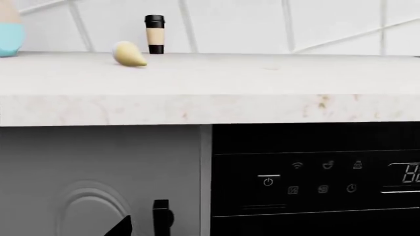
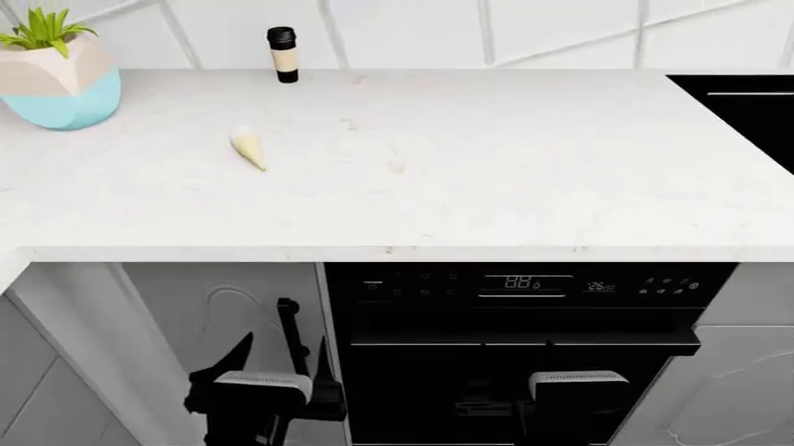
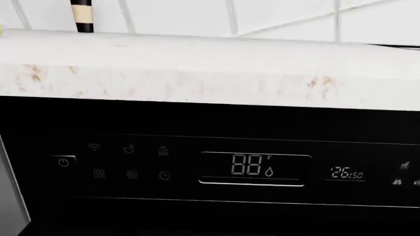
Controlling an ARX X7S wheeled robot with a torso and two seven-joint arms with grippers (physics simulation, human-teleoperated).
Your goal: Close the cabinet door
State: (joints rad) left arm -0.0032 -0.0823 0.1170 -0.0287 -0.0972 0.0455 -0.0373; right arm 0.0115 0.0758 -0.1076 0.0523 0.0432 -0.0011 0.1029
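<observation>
The cabinet door is a grey panel with an arched relief under the counter, left of the dishwasher. Its black vertical handle runs along its right edge and also shows in the left wrist view. The door looks about flush with the light frame strip; I cannot tell whether a gap is left. My left gripper is open in front of the door, one finger on each side of the handle's lower end. My right wrist hangs before the dishwasher, its fingers lost against the black front.
A black dishwasher with a lit display fills the space right of the door. The white counter overhangs both. On it stand a potted plant, a pale garlic-like piece and a black-capped bottle.
</observation>
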